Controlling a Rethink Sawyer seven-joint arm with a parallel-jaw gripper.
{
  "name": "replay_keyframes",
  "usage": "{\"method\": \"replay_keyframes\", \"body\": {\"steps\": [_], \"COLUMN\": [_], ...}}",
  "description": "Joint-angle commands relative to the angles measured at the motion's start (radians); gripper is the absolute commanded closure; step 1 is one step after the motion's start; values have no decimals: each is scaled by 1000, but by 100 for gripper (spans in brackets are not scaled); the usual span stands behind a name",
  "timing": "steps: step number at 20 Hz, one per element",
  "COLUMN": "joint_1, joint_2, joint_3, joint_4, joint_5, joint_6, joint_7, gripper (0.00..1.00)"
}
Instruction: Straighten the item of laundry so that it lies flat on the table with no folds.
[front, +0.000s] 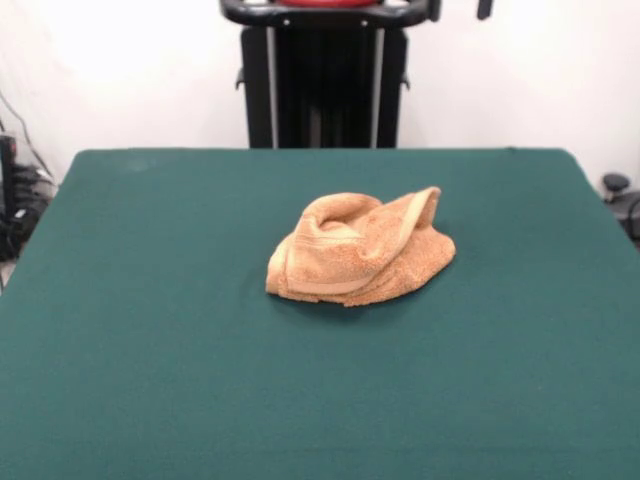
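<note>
We couldn't tell the gripper's state; no arm reached over the table (120, 330), only the pedestal (325, 85) showed behind its far edge. Towel (358, 250) sat crumpled near table centre, woven band curling across its top, folds bunched.

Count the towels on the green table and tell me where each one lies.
1. The orange-tan towel lies crumpled in a heap near the middle of the table, its woven band curling across the top. Nothing else rests on the cloth top.
</note>
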Motion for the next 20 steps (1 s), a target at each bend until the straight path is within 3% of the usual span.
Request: {"method": "replay_keyframes", "body": {"steps": [1, 6, 20], "joint_1": [-7, -72, -118], "joint_2": [114, 192, 316], "joint_3": [17, 60, 71], "joint_4": [-100, -158, -302], "joint_5": [-33, -35, -70], "joint_6": [-5, -36, -97], "joint_7": [161, 84, 74], "gripper": [0, 0, 0]}}
